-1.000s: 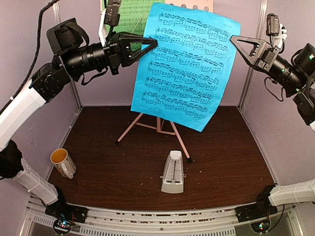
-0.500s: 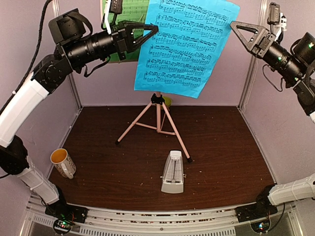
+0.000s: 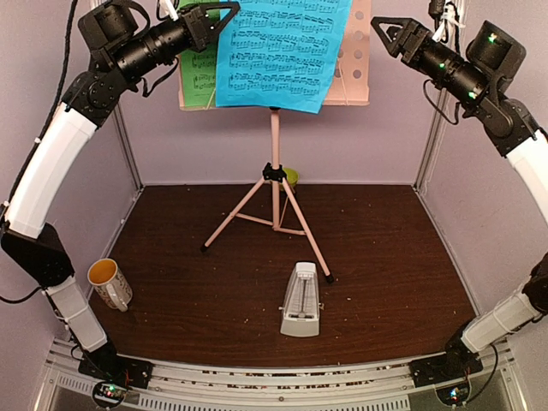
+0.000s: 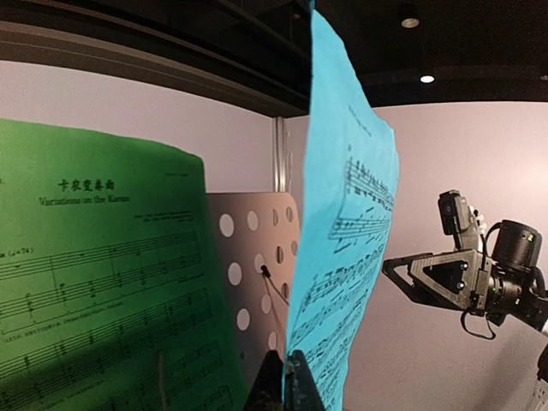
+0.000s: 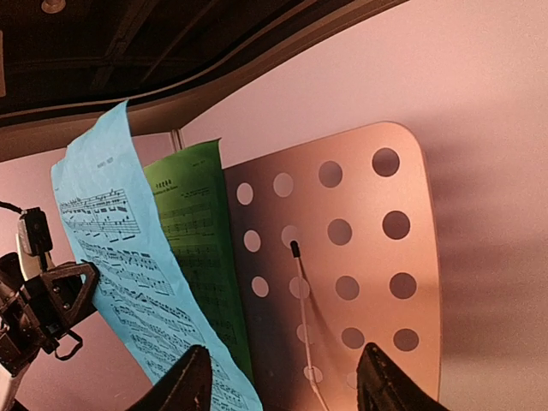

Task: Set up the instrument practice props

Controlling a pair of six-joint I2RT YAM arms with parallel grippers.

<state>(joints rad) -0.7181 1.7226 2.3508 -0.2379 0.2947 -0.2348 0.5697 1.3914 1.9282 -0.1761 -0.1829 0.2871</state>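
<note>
Here's the dark bench, and towering over its far middle is the pink music stand, tripod legs splayed and perforated desk right up at the top of the overhead view. In front of that desk hangs the blue sheet, printed side facing us. It covers the desk's middle and overlaps the right edge of the green sheet, which lies against the desk's left part and juts out past its top. Whether the blue one actually sits on the ledge, I can't tell. The left tool is pressed together, pinching the blue sheet at its edge. Over on the right the right tool is spread wide, gripping nothing, with the bare holed desk facing it. Down on the bench the metronome stands upright, just near of the tripod's right foot. The mug sits at the near left, and a small green bowl peeks out behind the tripod hub.
</note>
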